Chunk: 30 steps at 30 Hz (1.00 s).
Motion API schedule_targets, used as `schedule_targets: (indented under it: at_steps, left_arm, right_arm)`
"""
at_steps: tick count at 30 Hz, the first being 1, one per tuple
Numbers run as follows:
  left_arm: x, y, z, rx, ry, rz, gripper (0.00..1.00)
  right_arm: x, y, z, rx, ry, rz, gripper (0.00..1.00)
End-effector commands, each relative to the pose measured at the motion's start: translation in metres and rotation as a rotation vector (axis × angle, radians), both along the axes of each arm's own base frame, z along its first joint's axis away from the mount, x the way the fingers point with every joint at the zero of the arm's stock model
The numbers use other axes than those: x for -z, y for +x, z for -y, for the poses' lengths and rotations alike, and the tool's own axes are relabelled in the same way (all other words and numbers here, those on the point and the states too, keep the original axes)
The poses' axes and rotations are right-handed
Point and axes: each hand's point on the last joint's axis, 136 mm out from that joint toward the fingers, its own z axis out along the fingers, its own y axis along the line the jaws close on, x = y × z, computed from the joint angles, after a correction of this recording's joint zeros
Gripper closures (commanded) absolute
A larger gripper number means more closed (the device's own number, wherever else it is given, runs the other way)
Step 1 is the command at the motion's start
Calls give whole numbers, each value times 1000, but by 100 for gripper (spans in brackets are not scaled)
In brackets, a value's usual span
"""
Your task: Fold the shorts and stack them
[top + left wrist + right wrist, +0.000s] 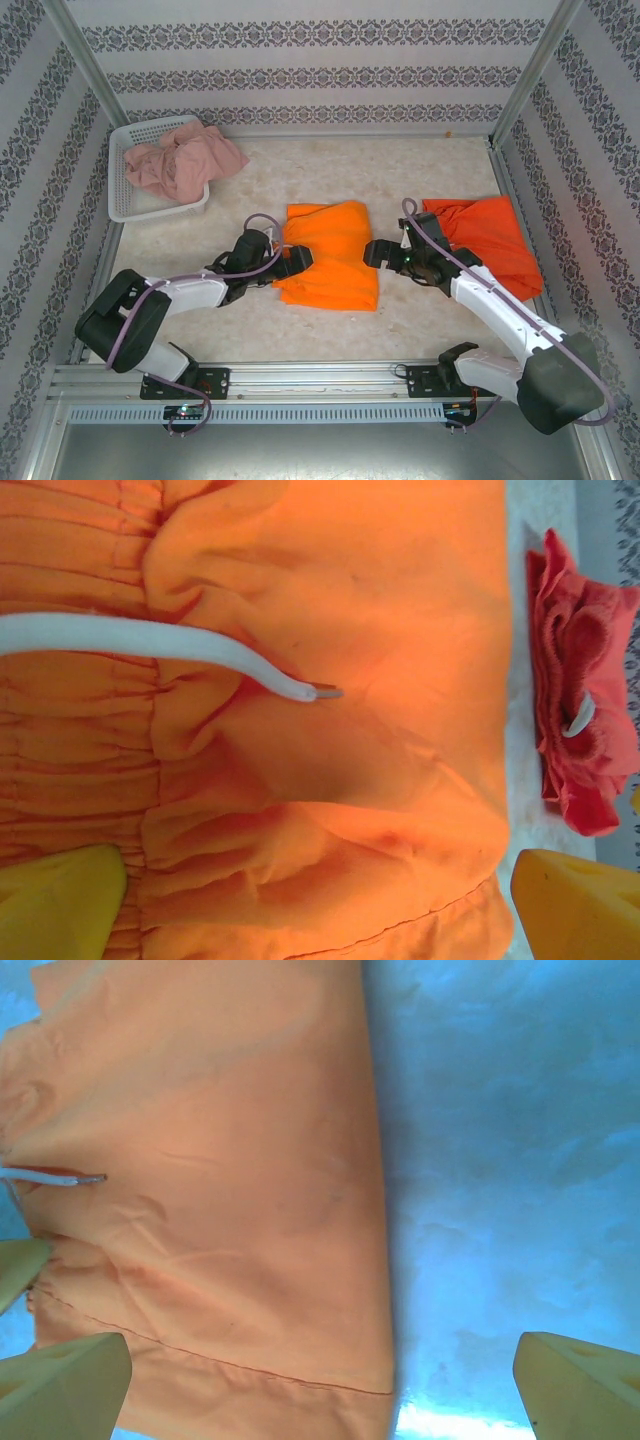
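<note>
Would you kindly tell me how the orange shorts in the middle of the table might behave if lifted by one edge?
Probably floppy: the orange shorts lie in soft wrinkles with a gathered waistband, so a lifted edge would likely drape. Probably light, being thin cloth. The loose white drawstring may dangle or snag.

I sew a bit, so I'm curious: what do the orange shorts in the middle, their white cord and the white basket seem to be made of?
The orange shorts look like soft matte cloth, perhaps cotton; they wrinkle and gather at the waistband. The cord is a smooth white string with a hard-looking tip. The basket seems stiff white plastic, judging by its open mesh walls.
</note>
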Motion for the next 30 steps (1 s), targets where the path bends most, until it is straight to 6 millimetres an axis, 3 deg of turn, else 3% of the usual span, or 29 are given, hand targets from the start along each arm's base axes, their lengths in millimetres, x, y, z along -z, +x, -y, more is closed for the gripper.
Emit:
schedule_targets:
  at_steps: [1,6,10,17,24,30]
  left_arm:
    - [24,-13,-13,-25,51,-32,0]
    - [25,-19,-21,-32,75,-30,0]
    - [23,-20,-23,-35,77,-24,0]
    - [20,-20,-22,-37,69,-17,0]
    - [23,-21,-24,-39,74,-22,0]
    - [26,-20,-23,-40,72,-28,0]
  right_arm:
    - [-5,4,6,-32,-13,35,3]
    - [-16,23,2,-100,31,66,2]
    - [-12,38,-8,-158,86,6,3]
    - [17,57,-30,-226,158,-120,8]
    - [52,64,-33,-222,128,-208,18]
    - [64,68,-41,-228,132,-231,30]
